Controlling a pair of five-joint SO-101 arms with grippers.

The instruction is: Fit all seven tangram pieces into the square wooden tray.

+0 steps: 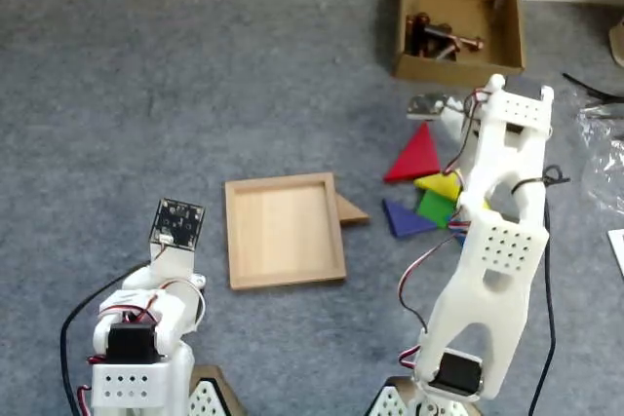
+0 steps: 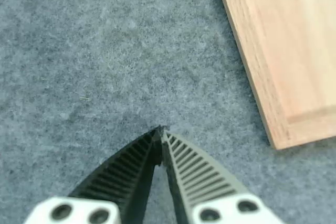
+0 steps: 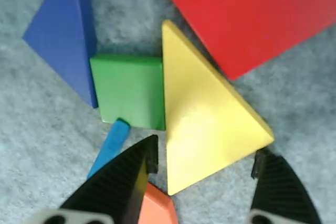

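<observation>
Right wrist view: right gripper (image 3: 205,157) spread, flanking yellow triangle (image 3: 202,111);
Left wrist view: left gripper (image 2: 160,131) pressed together, near wooden tray (image 2: 283,51)

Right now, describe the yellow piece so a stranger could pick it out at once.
Start at the tray in the middle of the table; the coloured pieces lie to its right. The yellow triangle sits there between the red triangle and the green square, one edge against the square, inside the open right pincer. It is the only yellow piece.
</observation>
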